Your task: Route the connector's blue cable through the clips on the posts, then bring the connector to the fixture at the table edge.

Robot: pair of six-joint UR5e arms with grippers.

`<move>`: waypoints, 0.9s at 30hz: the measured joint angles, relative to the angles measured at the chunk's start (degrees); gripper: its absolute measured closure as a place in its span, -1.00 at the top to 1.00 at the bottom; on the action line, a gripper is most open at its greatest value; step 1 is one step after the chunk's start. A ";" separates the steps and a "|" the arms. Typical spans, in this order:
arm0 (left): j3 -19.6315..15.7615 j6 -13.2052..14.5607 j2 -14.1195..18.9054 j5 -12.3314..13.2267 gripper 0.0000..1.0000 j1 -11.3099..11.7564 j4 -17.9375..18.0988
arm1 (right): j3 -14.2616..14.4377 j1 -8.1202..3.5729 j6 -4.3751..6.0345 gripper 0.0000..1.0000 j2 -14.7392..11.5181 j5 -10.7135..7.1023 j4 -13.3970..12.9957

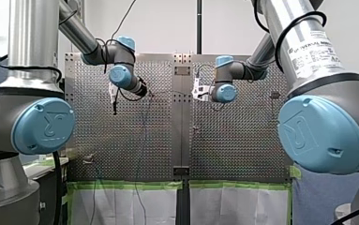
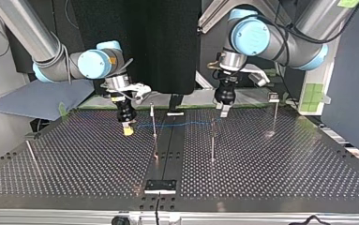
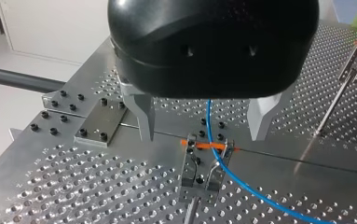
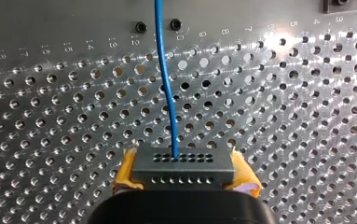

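Perforated metal plating is forming the counter (image 2: 285, 159), with thin upright posts (image 2: 153, 123) standing on it and dark panels closing off the far side in the top view. My right gripper (image 2: 128, 130) is hanging over the counter at the top view's left of the middle, just beside one post. In the right wrist view its yellow pads (image 4: 126, 173) are pinching a grey connector (image 4: 184, 161), one on each side of the block. A blue cable (image 4: 163, 70) is leaving one of the holes in the connector's face and running straight ahead over the counter. In the top view the cable is stretching from the connector past that post towards my left gripper (image 3: 202, 136), which is hovering at the view's right of the middle. Its metal fingers (image 3: 143, 114) are spread wide, gripping nothing. The cable is passing down between them and crossing the head of a metal clip (image 3: 199, 170) that is carrying an orange band. Whether the cable is seated in the clip cannot be told. A small plate fixture (image 2: 160, 186) is sitting at the counter's near edge in the top view, well apart from the connector.
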 joint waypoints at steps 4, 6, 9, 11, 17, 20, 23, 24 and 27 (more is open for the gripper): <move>0.00 0.05 0.01 -0.23 0.96 -0.26 0.03 | 0.00 0.04 0.00 -1.00 0.00 -0.02 0.10; 0.00 0.06 -0.01 -0.48 0.96 -0.33 0.04 | 0.00 0.04 0.00 -1.00 0.00 -0.02 0.09; 0.00 0.06 -0.02 -0.72 0.96 -0.41 0.01 | 0.00 0.04 0.00 -1.00 0.00 -0.02 0.07; 0.00 0.06 -0.01 -0.81 0.96 -0.48 -0.02 | 0.00 0.05 0.00 -1.00 0.00 -0.02 0.07; 0.00 0.02 -0.02 -0.93 0.96 -0.55 0.03 | 0.00 0.09 0.00 -1.00 0.00 -0.02 0.16; 0.00 0.01 -0.01 -0.97 0.96 -0.58 0.04 | 0.00 0.10 0.00 -1.00 0.00 -0.02 0.22; -0.01 0.04 0.01 -0.99 0.96 -0.64 0.07 | 0.00 0.10 0.00 -1.00 0.00 -0.03 0.21; -0.01 0.05 0.01 -1.01 0.96 -0.66 0.09 | 0.00 0.10 0.00 -1.00 0.00 -0.02 0.21; -0.01 0.40 0.00 -1.03 0.96 -0.80 0.28 | 0.00 0.10 0.00 -1.00 0.00 -0.02 0.23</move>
